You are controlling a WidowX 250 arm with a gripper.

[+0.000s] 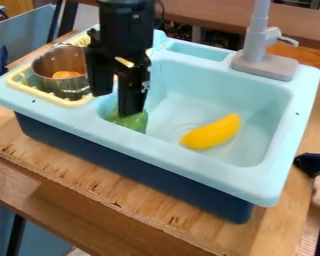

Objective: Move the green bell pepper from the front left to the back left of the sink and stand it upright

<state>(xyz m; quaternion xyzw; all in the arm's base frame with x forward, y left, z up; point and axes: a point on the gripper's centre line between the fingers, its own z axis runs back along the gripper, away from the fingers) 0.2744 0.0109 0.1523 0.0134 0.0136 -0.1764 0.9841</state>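
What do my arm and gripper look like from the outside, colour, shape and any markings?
The arm is black, with a thick, rounded section just above the gripper. The gripper is black too, blocky and angular, with two long, straight-sided fingers. Small pale marks show along the side of one finger; I can't make out what they are.
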